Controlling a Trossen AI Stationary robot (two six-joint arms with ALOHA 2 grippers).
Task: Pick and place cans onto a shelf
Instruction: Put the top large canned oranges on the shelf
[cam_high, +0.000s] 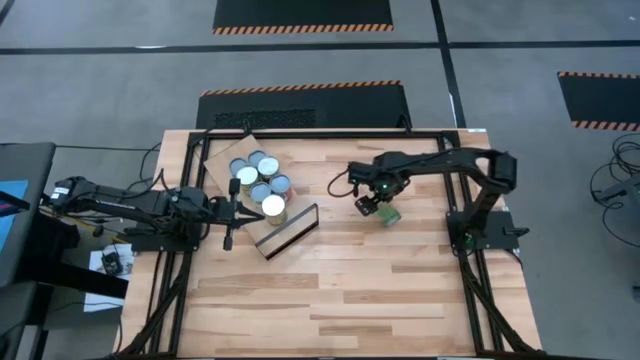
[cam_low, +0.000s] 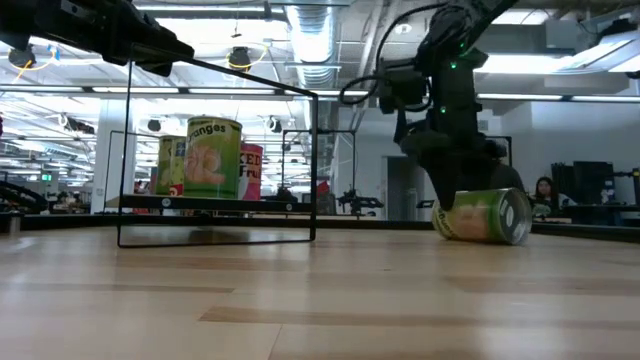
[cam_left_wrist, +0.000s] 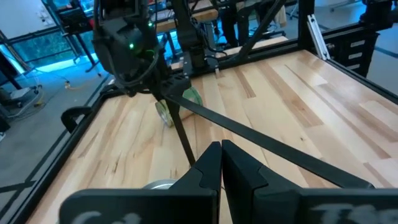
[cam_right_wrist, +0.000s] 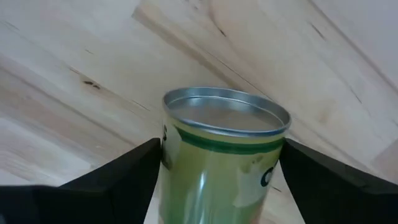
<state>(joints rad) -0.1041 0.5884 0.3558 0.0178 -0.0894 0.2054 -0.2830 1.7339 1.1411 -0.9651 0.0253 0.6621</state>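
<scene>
Where table (cam_high: 380, 300) ends, grey floor (cam_high: 100, 80).

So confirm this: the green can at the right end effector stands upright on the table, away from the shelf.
Not quite. The green can lies on its side on the table, as the low view shows. It is at the right end effector, whose fingers are open either side of it, away from the shelf.

The lone can (cam_right_wrist: 221, 155) has a greenish-yellow label with a dark green band under its silver rim. The cans (cam_high: 258, 183) on the pale plywood shelf (cam_high: 222, 155) show silver-white tops; one (cam_low: 213, 158) is green-yellow, its neighbour (cam_low: 251, 170) red. The table (cam_high: 400, 290) is light striped wood, framed black. At twelve o'clock lies a black mat (cam_high: 303, 104) edged with orange-black stripes.
</scene>
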